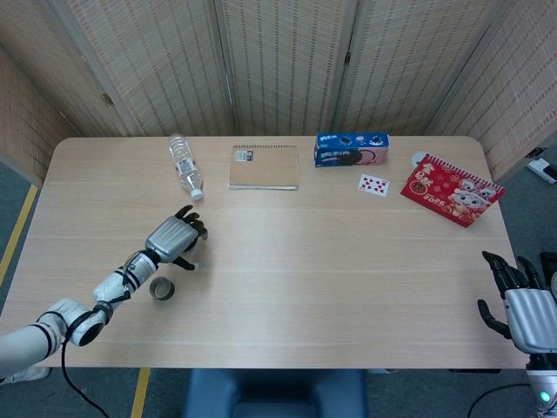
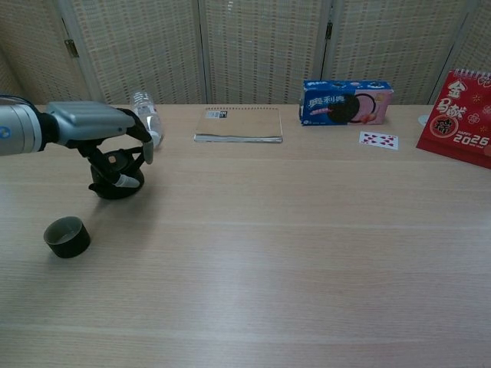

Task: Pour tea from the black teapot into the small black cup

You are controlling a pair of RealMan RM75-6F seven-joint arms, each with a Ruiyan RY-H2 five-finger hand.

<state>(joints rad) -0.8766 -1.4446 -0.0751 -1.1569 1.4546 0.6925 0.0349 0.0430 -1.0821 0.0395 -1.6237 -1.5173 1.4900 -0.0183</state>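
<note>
On the table's left side, the small black cup (image 2: 66, 236) sits at seven o'clock from the black teapot (image 2: 115, 182). The left hand (image 2: 98, 126) curls over its handle, seemingly not yet clamped. The right hand (image 1: 526, 306) waits spread, far off.

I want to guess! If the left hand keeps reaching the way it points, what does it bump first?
Probably the black teapot: the left hand hangs right over it, fingers pointing down around its handle.
</note>
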